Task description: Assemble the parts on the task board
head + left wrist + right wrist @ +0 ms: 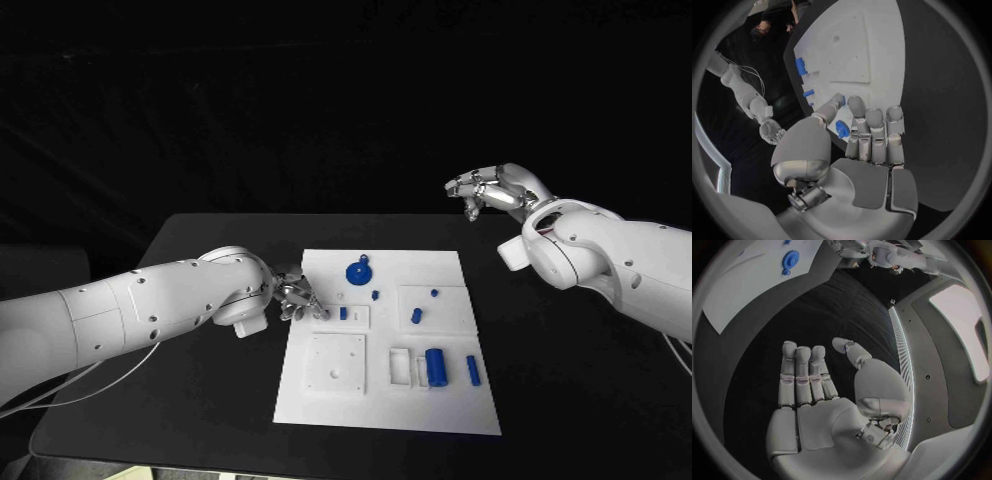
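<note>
I am watching my left hand [297, 297] hovering at the left edge of the white board [335, 402], its fingers [874, 131] lying side by side and stretched out, the thumb set apart from them, and nothing pinched between them as far as I can tell. In the left wrist view a small blue piece [842, 129] is sitting just past the fingertips, between thumb and fingers, but I cannot tell whether the hand is touching it. Moving outward from there, a round blue disc [359, 271] is lying near the far end of the board, just beyond my left hand, with a small blue peg [375, 295] and another short piece [417, 315] near the middle. Toward the near end a thick blue cylinder [436, 366] is resting beside a small white frame, and a slim blue bar [472, 370] is lying just beside it on the right. A square raised plate [336, 364] is taking up the near left part of the board. The board itself is lying flat in the middle of the black table [570, 400]. My right hand [493, 191] is hanging well apart from all this, raised over the far right corner of the table, empty, with its fingers [803, 375] bent and held close together and the thumb spread to the side. Nothing is standing between either hand and the board.
</note>
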Available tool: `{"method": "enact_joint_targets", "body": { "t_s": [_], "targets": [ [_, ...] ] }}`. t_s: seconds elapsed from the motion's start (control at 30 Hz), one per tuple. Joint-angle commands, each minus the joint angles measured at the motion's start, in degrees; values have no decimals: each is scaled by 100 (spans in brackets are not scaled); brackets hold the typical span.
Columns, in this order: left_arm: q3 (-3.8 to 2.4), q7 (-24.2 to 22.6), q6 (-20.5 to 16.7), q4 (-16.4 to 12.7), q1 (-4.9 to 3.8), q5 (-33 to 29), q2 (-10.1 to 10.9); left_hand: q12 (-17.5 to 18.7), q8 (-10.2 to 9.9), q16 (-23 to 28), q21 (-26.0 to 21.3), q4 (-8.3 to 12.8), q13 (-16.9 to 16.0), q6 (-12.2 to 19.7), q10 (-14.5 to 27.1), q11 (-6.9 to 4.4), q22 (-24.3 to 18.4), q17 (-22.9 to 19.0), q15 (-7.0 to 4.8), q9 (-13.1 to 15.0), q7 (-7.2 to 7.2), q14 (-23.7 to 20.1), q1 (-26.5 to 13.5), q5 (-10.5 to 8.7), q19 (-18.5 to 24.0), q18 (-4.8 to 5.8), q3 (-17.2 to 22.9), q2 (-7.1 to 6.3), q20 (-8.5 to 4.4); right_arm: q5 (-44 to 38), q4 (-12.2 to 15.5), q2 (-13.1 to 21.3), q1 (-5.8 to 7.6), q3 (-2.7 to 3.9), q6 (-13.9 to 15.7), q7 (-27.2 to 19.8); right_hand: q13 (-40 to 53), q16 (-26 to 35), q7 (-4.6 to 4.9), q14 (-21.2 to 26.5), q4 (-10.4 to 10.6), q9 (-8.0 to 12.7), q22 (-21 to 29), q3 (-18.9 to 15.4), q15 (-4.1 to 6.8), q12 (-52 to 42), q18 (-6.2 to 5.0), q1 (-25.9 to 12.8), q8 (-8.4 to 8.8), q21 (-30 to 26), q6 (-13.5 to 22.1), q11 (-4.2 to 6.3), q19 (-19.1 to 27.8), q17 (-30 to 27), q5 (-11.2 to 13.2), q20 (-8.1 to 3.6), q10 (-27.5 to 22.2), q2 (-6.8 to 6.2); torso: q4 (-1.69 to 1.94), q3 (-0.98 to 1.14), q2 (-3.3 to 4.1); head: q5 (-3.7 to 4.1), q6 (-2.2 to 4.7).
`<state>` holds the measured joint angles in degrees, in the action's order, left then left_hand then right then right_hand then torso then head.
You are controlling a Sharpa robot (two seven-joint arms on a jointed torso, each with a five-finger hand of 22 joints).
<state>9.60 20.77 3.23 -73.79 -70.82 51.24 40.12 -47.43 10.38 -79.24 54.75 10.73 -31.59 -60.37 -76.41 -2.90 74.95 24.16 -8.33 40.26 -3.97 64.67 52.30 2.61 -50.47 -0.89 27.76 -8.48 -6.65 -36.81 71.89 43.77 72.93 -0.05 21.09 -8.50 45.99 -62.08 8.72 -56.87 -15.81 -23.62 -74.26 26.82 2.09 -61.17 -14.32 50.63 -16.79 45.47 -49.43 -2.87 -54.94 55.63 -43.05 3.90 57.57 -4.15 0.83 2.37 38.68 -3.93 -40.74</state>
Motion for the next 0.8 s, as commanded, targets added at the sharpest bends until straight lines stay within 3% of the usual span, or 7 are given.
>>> {"method": "enact_joint_targets", "body": {
  "t_s": [0.03, 0.17, 0.33, 0.47, 0.53, 0.8],
  "targets": [
    [-1, 7, -53, -89, 15, 347, 10, 8, -8, 1, -57, -366, 9, -6, -17, 27, 22, -10, -27, -13, 17, 24, -239, 34, -57, -53, 129, -227, -731, -32, 12, 6, -2, 3, -76, -44, -8, -40, 42, 53, 5, 5, -10, 45, 3, -24, -68, 55, -35, -19, -8, 11, -10, -8, -10, 48, -46, 11, 2, 3, -1, -1, 3],
    [1, 34, -82, -149, 28, 564, 18, -3, 34, -17, -53, -751, 12, -49, -36, 12, 36, -6, -38, -3, 28, 32, -405, 18, -65, -70, 262, -373, -733, -32, 17, 11, -2, 3, -76, -44, -9, -41, 42, 53, 4, 5, -11, 46, 3, -24, -68, 56, -35, -20, -8, 11, -10, -9, -10, 48, -46, 11, 1, 3, -2, -3, 8],
    [11, 95, -121, -192, 45, 848, -9, -19, 75, -43, -34, -946, 9, -94, -68, -2, 56, 2, -50, 15, 44, 53, -447, 20, -74, -80, 303, -418, -737, -32, 19, 14, -2, 2, -72, -43, -10, -42, 42, 53, 4, 6, -12, 47, 3, -25, -68, 58, -35, -21, -8, 11, -10, -10, -11, 48, -46, 11, -1, 3, 0, -8, 8],
    [34, 152, -179, -186, 49, 1022, -45, -22, 79, -46, -32, -966, 9, -98, -73, -4, 58, 3, -52, 16, 46, 56, -449, 19, -75, -81, 306, -424, -738, -32, 21, 10, -2, 2, -74, -43, -10, -42, 42, 53, 4, 6, -12, 47, 3, -25, -68, 58, -35, -21, -8, 11, -11, -11, -11, 48, -46, 12, -1, 5, 1, -13, 12],
    [43, 181, -179, -175, 49, 1080, -58, -42, 121, -71, -20, -1068, 2, -162, -113, -24, 62, 13, -68, 34, 68, 90, -490, 20, -95, -87, 323, -276, -744, -32, 21, 10, -2, 2, -73, -42, -11, -42, 42, 53, 3, 6, -12, 48, 3, -25, -68, 59, -35, -21, -8, 11, -11, -11, -12, 47, -46, 12, -2, 4, 2, -15, 8],
    [61, 221, -195, -88, 49, 1105, -115, -62, 174, -101, 10, -1044, -6, -219, -143, -53, 83, 25, -97, 62, 97, 121, -409, 20, -103, -99, 230, -105, -758, -32, 23, 14, -2, 2, -70, -40, -12, -44, 41, 54, 2, 5, -14, 50, 3, -27, -68, 62, -36, -22, -9, 12, -11, -13, -13, 47, -46, 13, 0, 3, 2, -19, 7]
  ]
}}
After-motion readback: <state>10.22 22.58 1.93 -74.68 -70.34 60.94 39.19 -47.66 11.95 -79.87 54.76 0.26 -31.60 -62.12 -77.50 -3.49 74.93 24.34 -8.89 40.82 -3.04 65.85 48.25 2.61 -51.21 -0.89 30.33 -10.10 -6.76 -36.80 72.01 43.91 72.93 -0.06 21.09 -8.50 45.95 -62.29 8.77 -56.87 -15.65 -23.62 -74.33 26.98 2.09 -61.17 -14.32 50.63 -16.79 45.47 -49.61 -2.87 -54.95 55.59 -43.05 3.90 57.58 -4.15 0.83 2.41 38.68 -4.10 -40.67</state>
